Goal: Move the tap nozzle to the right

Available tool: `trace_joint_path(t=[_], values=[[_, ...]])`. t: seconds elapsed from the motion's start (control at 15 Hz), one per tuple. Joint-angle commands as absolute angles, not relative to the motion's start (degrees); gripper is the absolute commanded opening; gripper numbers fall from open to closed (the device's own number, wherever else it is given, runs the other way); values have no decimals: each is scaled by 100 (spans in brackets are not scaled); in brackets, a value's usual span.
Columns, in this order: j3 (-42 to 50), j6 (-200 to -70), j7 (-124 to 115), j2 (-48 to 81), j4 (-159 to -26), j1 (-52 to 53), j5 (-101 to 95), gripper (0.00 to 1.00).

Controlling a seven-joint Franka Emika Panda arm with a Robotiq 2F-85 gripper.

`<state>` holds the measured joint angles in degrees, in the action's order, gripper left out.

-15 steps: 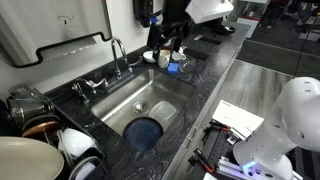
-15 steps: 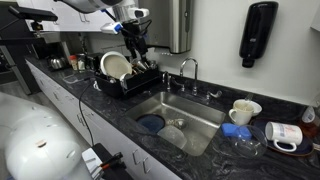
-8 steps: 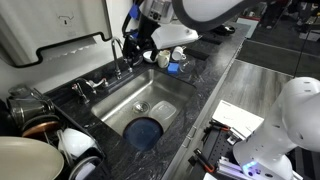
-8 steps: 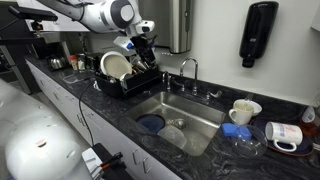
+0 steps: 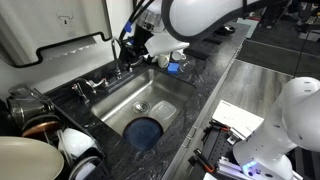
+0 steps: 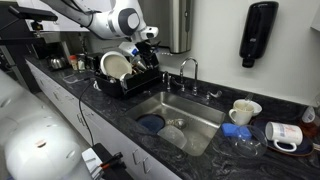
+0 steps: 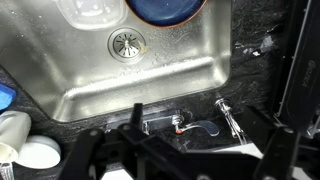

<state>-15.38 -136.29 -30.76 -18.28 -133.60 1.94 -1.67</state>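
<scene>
The tap nozzle (image 5: 117, 52) is a thin chrome gooseneck at the back rim of the steel sink (image 5: 160, 95); it also shows in an exterior view (image 6: 190, 68). My gripper (image 5: 135, 47) hangs close beside the nozzle, slightly above it, without touching it. In an exterior view the gripper (image 6: 150, 45) is left of the tap, over the dish rack's end. In the wrist view the dark fingers (image 7: 180, 160) stand apart and empty above a chrome lever handle with a red dot (image 7: 195, 125). I cannot pick out the spout for sure there.
A blue plate (image 5: 146, 132) lies in the sink near the drain (image 7: 127, 42). A dish rack with plates (image 6: 125, 75) stands left of the sink. Mugs (image 6: 240, 112) and a bowl sit on the dark counter. A soap dispenser (image 6: 258, 35) hangs on the wall.
The arm has swung along the counter toward the tap. The gripper now sits next to the nozzle instead of farther off.
</scene>
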Motion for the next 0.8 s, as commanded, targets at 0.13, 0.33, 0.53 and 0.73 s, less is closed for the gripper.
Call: trace_joint_path(t=[0.13, 0.33, 0.53, 0.73], values=[[-1617, -14117, -3402, -1651, -13349, 8, -901, 100], [-1519, -14526, -3386, -1388, -13216, -80, -1397, 100], [-1439, -14850, -3366, -1019, -13037, -149, -1642, 100], [-1352, -15042, -3452, -618, -12799, -158, -1861, 100]])
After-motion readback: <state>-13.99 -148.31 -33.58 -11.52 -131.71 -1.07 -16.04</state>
